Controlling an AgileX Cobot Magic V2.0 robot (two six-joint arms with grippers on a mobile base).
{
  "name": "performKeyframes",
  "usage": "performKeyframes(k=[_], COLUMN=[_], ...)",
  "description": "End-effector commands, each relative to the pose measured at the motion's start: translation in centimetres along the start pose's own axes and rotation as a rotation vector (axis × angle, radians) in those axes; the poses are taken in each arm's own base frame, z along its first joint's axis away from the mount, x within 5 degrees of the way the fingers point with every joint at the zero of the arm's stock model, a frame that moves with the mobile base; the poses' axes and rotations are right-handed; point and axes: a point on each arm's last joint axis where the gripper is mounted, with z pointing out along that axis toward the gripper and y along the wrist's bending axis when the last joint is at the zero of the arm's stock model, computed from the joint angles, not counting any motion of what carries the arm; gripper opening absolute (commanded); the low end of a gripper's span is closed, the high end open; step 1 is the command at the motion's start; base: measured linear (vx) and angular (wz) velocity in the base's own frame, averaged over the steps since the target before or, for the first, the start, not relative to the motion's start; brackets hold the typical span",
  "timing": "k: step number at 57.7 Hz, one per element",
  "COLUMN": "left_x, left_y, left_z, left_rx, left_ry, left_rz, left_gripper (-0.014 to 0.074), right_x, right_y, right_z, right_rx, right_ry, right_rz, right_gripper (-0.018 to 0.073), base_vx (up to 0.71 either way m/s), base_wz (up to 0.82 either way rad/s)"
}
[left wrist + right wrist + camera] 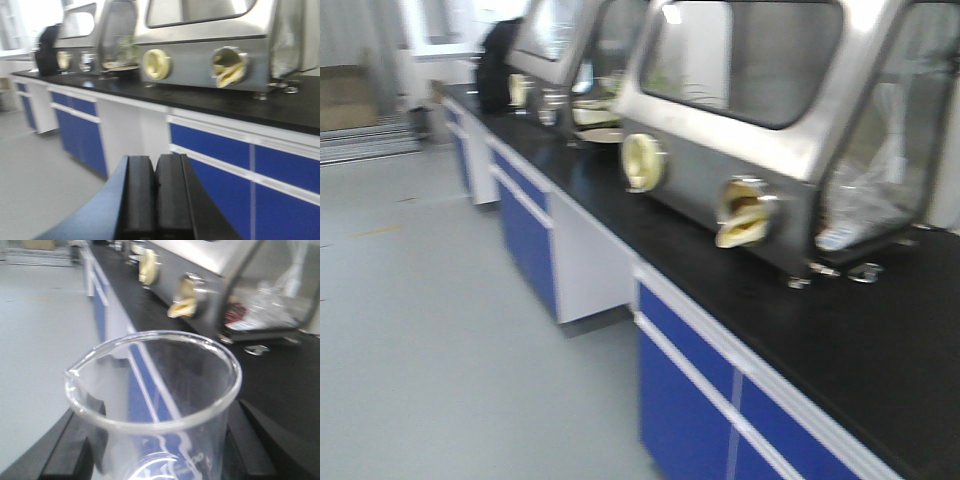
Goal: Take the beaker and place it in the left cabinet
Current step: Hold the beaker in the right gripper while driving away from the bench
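The clear glass beaker fills the right wrist view, upright, its pour spout pointing left. My right gripper is shut on it, one black finger on each side of its wall. In the left wrist view my left gripper is shut, its two black pads pressed together with nothing between them, held in front of the blue bench cupboards. The left cabinet is out of view.
A long black-topped bench with blue-fronted cupboards runs along the right. Steel glove boxes with round yellow-gloved ports stand on it. Grey floor lies open to the left. The views are motion-blurred.
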Motion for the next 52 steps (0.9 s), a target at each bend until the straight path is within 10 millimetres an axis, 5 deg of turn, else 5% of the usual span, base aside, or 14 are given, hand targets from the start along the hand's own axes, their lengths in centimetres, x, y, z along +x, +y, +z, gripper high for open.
performKeyframes(k=[1,52], left_x=[-0.31,-0.31], left_y=[0.02,0.03], left_z=[-0.13,-0.13], left_rx=[-0.004,-0.005], left_ry=[-0.086,-0.086], left_rz=[-0.011,-0.011], left_gripper=[0.0001,0.0001], right_x=[-1.38,-1.38], right_y=[-0.02,-0.02], right_z=[-0.17,-0.17], right_rx=[-0.014,-0.014], right_ry=[-0.074,-0.074], right_rz=[-0.029,-0.029], right_gripper=[-0.0003,-0.0003], base_vx=[-0.02,0.17], base_wz=[0.82,0.53])
